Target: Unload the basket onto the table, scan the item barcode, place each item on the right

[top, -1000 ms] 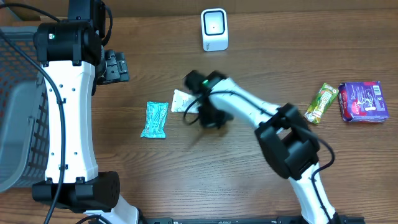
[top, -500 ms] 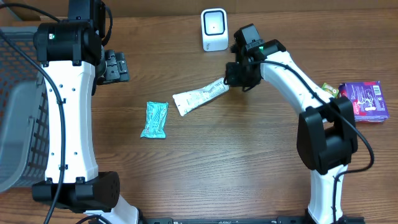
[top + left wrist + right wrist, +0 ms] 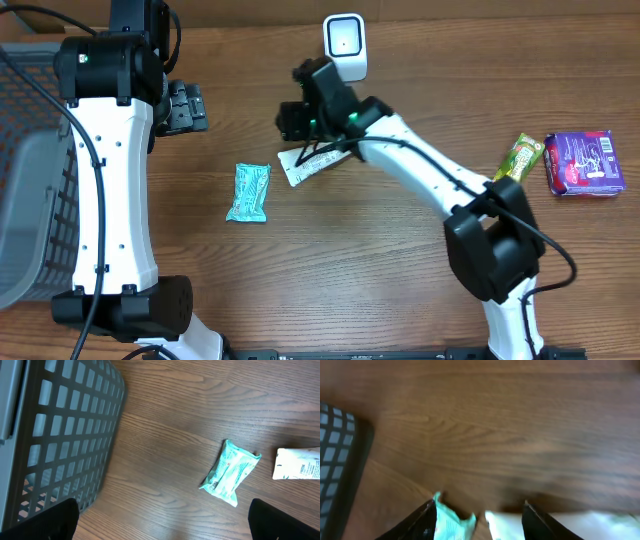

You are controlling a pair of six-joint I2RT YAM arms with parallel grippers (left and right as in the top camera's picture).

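I see my right gripper (image 3: 293,118) parted, holding nothing, over the white packet (image 3: 312,163) near the scanner (image 3: 345,47); left gripper (image 3: 188,107) gapes empty.

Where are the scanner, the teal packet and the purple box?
scanner (image 3: 345,42), overhead view, front face.
teal packet (image 3: 231,473), left wrist view, wrapper's middle.
purple box (image 3: 585,163), overhead view, top face.

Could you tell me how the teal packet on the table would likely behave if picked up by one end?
The teal packet looks like a crimped, wrinkled film wrapper, so it would probably flex rather than stay stiff. It lies flat, so rolling seems unlikely. Its film may be somewhat slippery.
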